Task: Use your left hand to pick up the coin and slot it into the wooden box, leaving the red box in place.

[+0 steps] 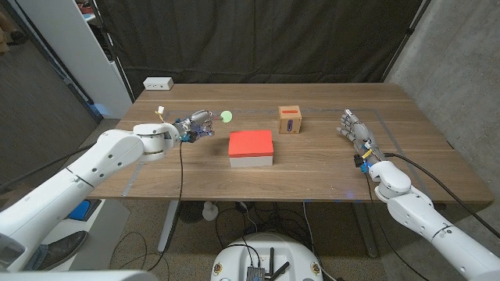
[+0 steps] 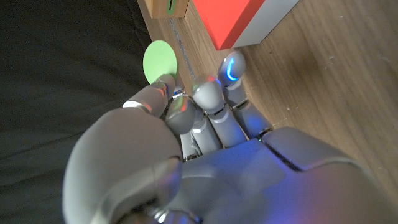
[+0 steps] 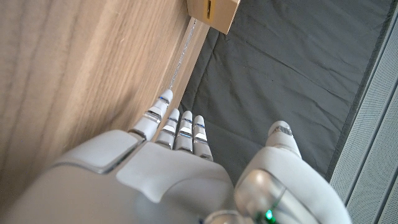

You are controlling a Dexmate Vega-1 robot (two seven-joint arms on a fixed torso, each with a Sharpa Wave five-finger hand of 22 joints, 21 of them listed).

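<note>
Green coin (image 1: 226, 116) lies just beyond the left hand (image 1: 197, 125) fingertips.

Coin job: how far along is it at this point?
Early stage. Nothing is done yet: the green coin lies on the table, unheld. In hand: the left hand is beside it, fingertips at its edge. Left: grasp, carry, and slot it into the wooden box. The red box sits between them; the right hand idles.

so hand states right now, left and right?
Left hand: fingers apart, holding nothing, just short of the coin.
Right hand: open, empty.
</note>
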